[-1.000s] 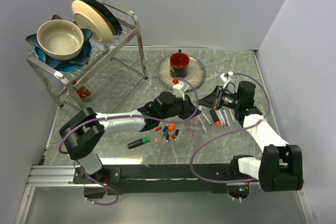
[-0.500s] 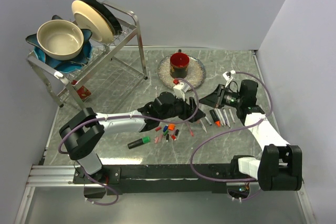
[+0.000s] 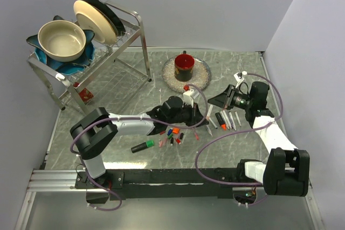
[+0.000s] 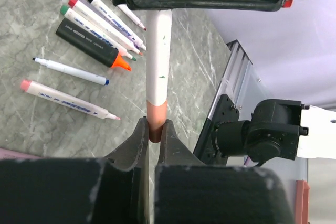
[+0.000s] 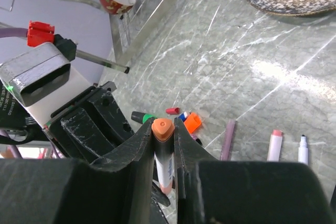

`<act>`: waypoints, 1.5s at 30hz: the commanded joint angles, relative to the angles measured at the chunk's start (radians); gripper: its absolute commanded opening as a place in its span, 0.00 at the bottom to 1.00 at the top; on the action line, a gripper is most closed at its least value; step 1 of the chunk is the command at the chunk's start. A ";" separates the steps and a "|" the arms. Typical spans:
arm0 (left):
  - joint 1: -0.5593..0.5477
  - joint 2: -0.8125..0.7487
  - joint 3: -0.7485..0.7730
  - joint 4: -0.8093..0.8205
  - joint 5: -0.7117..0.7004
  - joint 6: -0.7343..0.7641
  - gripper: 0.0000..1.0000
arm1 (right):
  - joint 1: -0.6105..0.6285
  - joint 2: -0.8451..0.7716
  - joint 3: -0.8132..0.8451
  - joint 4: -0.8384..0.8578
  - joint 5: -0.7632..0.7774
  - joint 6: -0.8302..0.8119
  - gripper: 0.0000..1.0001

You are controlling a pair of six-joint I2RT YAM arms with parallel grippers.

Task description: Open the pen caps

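- The left gripper (image 4: 155, 128) is clamped tight on the brownish cap (image 4: 156, 115) of a white pen (image 4: 158, 56). The cap sits on the pen's end, right between the fingertips.
- The right gripper (image 5: 163, 129) is closed around the other end of the same pen, with the pen's orange butt showing between its fingers.
- The pen spans from one gripper to the other, lifted off the table (image 3: 124, 90).
- In the left wrist view, a pen row (image 4: 105, 23) lies on the table past the left fingertips and off to their left, with a black orange-tipped marker (image 4: 86, 42) just beside it. Two single pens (image 4: 71, 71) lie apart from it, nearer the fingers.
- In that view the right gripper's body covers the far end of the held pen, so its grip cannot be seen there. The right wrist view shows it.
- In the right wrist view, the left gripper's housing fills the space left of the fingers but leaves the cap in sight. Just beyond the fingertips some loose caps (image 5: 192, 123) lie on the table, orange and red among them. The left wrist view does not show these.
- The top and right wrist views show a capped marker (image 3: 142, 146) behind the left gripper, near the loose caps. Beyond both grippers there is a plate (image 3: 202, 76) carrying a red cup (image 3: 184, 64), and a dish rack (image 3: 146, 52) stands far left.
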 commanded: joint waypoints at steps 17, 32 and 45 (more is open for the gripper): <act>-0.003 -0.322 -0.333 -0.134 -0.057 0.019 0.01 | -0.396 -0.132 -0.079 0.093 0.101 0.073 0.00; 0.044 -0.481 -0.355 -0.684 -0.629 -0.183 0.01 | 0.246 0.330 0.320 -0.607 0.461 -0.561 0.00; 0.050 -0.508 -0.385 -0.723 -0.668 -0.229 0.05 | 0.435 0.480 0.429 -0.721 0.663 -0.633 0.09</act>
